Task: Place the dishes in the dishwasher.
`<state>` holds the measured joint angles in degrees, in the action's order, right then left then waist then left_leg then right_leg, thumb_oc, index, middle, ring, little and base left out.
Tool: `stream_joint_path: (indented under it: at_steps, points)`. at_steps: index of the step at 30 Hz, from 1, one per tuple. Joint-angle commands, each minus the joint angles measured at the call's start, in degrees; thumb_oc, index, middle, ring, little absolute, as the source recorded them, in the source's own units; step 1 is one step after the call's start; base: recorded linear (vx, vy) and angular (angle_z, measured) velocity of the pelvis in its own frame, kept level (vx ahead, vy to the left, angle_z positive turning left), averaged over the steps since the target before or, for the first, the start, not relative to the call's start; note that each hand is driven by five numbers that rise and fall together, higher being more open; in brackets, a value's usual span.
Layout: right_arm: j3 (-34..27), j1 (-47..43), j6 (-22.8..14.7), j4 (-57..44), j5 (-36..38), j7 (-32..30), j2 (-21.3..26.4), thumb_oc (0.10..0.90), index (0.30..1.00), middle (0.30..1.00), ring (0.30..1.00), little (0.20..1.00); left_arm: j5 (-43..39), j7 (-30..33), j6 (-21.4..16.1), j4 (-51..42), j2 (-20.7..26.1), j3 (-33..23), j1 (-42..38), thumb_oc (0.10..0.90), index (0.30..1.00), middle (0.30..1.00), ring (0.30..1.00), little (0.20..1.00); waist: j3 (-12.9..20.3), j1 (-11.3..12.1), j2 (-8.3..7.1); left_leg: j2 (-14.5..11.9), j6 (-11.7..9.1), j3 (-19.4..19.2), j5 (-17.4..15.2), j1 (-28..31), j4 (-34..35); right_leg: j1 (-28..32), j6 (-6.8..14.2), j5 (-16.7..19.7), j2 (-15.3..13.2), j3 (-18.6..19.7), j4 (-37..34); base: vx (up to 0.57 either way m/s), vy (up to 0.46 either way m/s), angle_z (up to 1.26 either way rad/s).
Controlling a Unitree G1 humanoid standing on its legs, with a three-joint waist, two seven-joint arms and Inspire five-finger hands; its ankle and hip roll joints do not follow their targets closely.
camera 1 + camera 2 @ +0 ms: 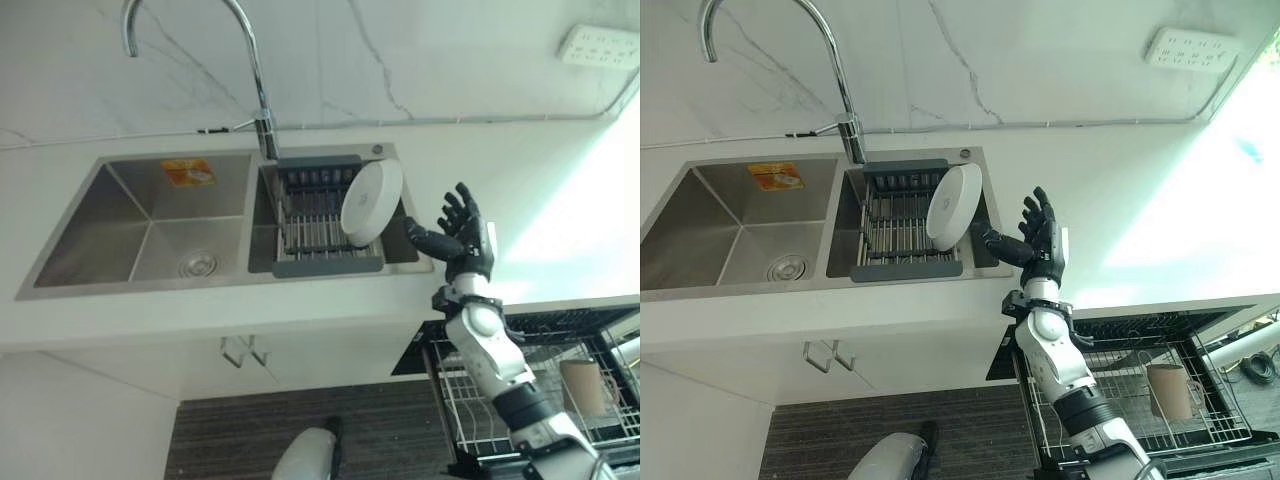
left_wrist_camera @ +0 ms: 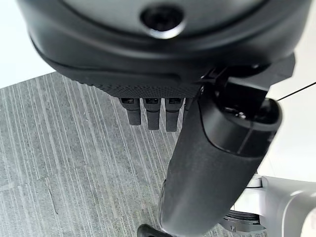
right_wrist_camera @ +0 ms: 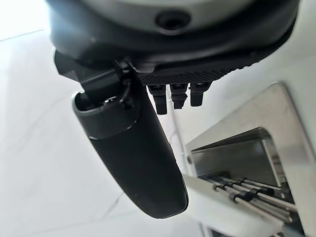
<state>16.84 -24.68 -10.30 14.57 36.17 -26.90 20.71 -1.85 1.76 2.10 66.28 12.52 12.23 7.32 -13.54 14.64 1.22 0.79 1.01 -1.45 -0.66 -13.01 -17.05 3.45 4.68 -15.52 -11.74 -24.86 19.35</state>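
Fingers of the right hand (image 1: 462, 232) are spread apart and straight, with the thumb reaching toward a white plate (image 1: 371, 201) but, as far as can be judged, not yet touching it; nothing is held. That plate stands on edge, leaning in a grey drying rack (image 1: 318, 228) that sits across the right basin of a double steel sink (image 1: 130, 225), probably propped that way so water drains off and a hand can close on its rim. The open hand hovers just beside the plate's right edge, above the pale countertop (image 1: 540, 200), a pose that suggests it is lining up to pinch the rim between thumb and fingers. A curved chrome tap (image 1: 250, 70) rises behind the rack, between the two basins, and a white socket strip (image 1: 600, 45) is fixed to the marble wall at the far right. Below the counter to the right, the dishwasher (image 1: 1160, 325) is open with its wire basket (image 1: 1120, 400) pulled out, already carrying a brown mug (image 1: 1168, 390), so it looks ready to receive the plate. Left hand (image 2: 148, 113) hangs over a grey wood-grain floor (image 2: 64, 163), its fingers straight and relaxed, gripping nothing.
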Motion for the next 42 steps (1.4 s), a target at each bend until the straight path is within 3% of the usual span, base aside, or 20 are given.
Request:
stream_joint_path:
  at_steps: [1, 15, 22, 28, 42]
  points:
    - [-3.7, -8.5, -3.4, -2.8, 2.0, 0.4, 1.2, 0.800, 0.900, 0.900, 0.900, 0.900, -0.2, -0.3, -0.4, 0.3, 1.2, 3.0, 0.2, 0.800, 0.900, 0.900, 0.900, 0.900, 1.3, 1.8, 0.63, -2.1, -2.1, 2.1, -7.3, 3.0, -0.1, -0.8, -0.3, 3.3, -0.7, -1.1, -2.2, 0.06, -0.004, 0.02]
    - [-4.1, -12.3, -1.1, -2.1, 15.0, 8.1, -1.2, 0.800, 0.900, 0.900, 0.900, 0.900, 0.1, -1.6, 0.1, -0.3, 2.3, 3.6, 1.2, 0.800, 0.900, 0.900, 0.900, 0.900, 0.1, 3.5, 1.64, -0.9, -2.3, 4.7, -6.6, 3.0, -0.1, 0.1, -0.2, 3.4, -1.2, -2.0, -2.2, 0.05, -0.004, 0.06]
    - [-4.5, -11.3, -0.3, -2.8, 16.5, 8.8, -2.2, 0.800, 0.900, 0.900, 0.900, 0.900, 0.2, -1.6, 0.5, -0.8, 2.4, 3.9, 1.4, 0.800, 0.900, 0.900, 0.900, 0.900, -0.1, 3.5, 1.64, -0.9, -2.6, 5.1, -6.3, 3.1, -0.1, 0.5, -0.1, 3.3, -1.0, -2.2, -2.2, 0.01, -0.004, 0.01]
    - [-4.5, -12.1, 2.5, -0.8, 17.8, 7.7, -2.2, 0.800, 0.900, 0.900, 0.900, 0.900, 0.1, -1.6, 0.6, -0.8, 2.7, 4.5, 1.6, 0.800, 0.900, 0.900, 0.900, 0.900, -0.2, 3.8, 1.68, -1.0, -2.8, 5.1, -6.2, 3.1, -0.1, 0.8, -0.1, 3.2, -1.0, -2.4, -2.2, 0.02, 0.000, 0.00]
    - [-4.3, -14.3, 3.6, 0.7, 18.2, 7.8, -1.8, 0.800, 0.900, 0.900, 0.900, 0.900, 0.3, -1.4, 0.5, -0.9, 2.9, 4.8, 1.6, 0.800, 0.900, 0.900, 0.900, 0.900, -0.9, 4.5, 1.71, -0.7, -2.8, 5.9, -5.9, 2.8, -0.1, 0.9, 0.0, 3.3, -1.2, -2.8, -2.2, 0.00, 0.000, 0.00]
